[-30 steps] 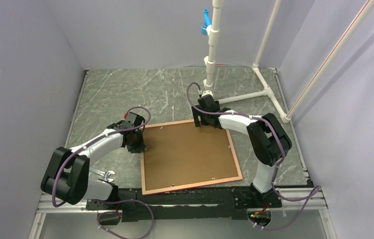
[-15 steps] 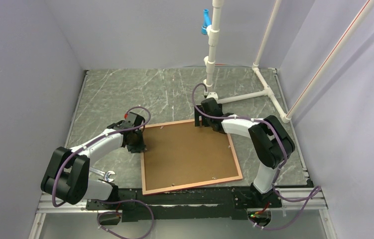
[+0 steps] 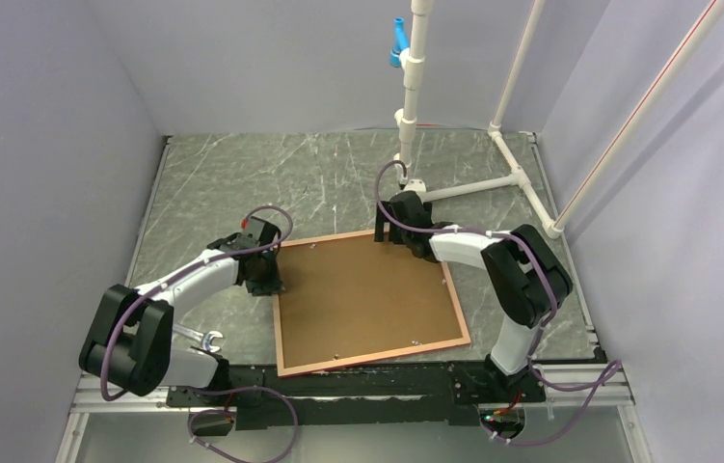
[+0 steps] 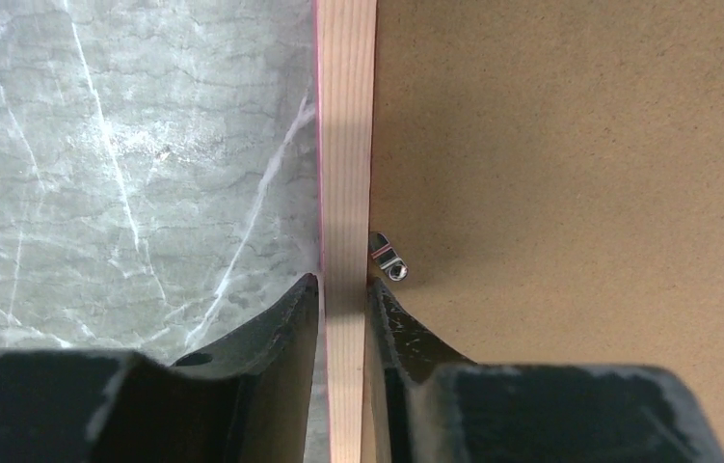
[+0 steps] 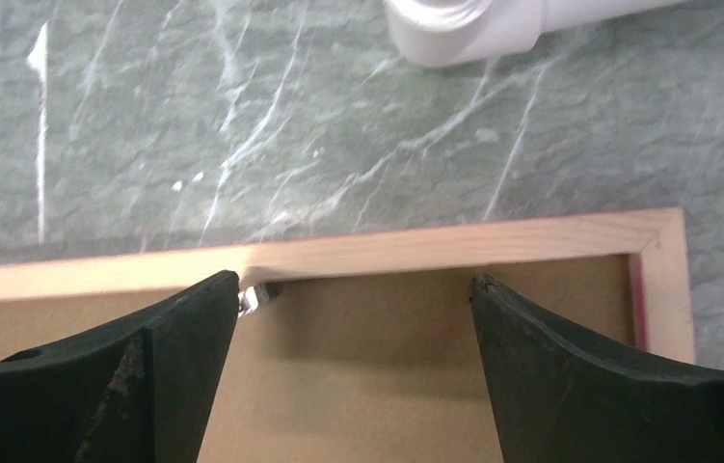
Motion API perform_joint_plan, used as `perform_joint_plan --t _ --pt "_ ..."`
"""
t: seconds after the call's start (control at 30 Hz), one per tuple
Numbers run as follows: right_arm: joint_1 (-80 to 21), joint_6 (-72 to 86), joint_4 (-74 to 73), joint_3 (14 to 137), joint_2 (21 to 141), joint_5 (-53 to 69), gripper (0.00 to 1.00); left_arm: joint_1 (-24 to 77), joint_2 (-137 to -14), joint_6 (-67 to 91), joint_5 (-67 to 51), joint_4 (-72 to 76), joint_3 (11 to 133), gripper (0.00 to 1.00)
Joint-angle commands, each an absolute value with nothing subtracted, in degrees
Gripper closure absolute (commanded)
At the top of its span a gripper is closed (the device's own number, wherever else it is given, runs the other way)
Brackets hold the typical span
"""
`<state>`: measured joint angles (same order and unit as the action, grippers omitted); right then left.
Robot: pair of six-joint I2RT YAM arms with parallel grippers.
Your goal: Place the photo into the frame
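Observation:
The frame [image 3: 369, 359] lies face down on the marble table, its pale wooden back rail [image 4: 346, 145] running around a brown backing board [image 3: 367, 294]. The photo is hidden. My left gripper [image 3: 263, 280] straddles the frame's left rail, one finger outside it on the table side, one inside over the board, opening around the rail [image 4: 343, 285]. A small metal clip [image 4: 388, 260] sits just ahead of the inner finger. My right gripper [image 5: 356, 282] stands open over the board by the far rail [image 5: 435, 246], holding nothing. Its left fingertip is beside another clip [image 5: 254, 297].
A white PVC pipe stand [image 3: 414, 96] rises behind the frame, with pipes along the table [image 3: 493, 183] at the back right; a pipe fitting [image 5: 464, 24] lies just beyond the far rail. A wrench [image 3: 201, 340] rests by the left arm's base. Walls enclose three sides.
The right gripper has shifted slightly right along the frame's far edge and its jaws have spread a little. The left gripper and the frame have stayed in place.

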<state>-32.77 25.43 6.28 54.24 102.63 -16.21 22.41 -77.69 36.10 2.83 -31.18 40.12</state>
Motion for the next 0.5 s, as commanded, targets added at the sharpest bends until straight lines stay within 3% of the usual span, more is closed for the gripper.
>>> perform_joint_plan --t 0.0,0.13,0.33,0.47 --pt "-33.8 29.5 2.2 50.3 97.4 -9.3 0.07 22.6 -76.2 33.7 4.6 -30.6 38.1 0.66" --pt "-33.8 29.4 -2.4 48.1 88.5 -9.5 0.01 22.8 -68.2 32.5 5.0 -32.1 38.6 0.41" --pt "-32.1 31.5 -13.8 43.2 75.3 -12.7 0.0 23.7 -53.9 29.8 1.2 -32.3 38.5 0.16" --pt "-25.5 35.9 -20.2 37.7 67.5 -10.4 0.0 23.8 -45.6 28.4 -4.6 -30.8 38.3 0.01"
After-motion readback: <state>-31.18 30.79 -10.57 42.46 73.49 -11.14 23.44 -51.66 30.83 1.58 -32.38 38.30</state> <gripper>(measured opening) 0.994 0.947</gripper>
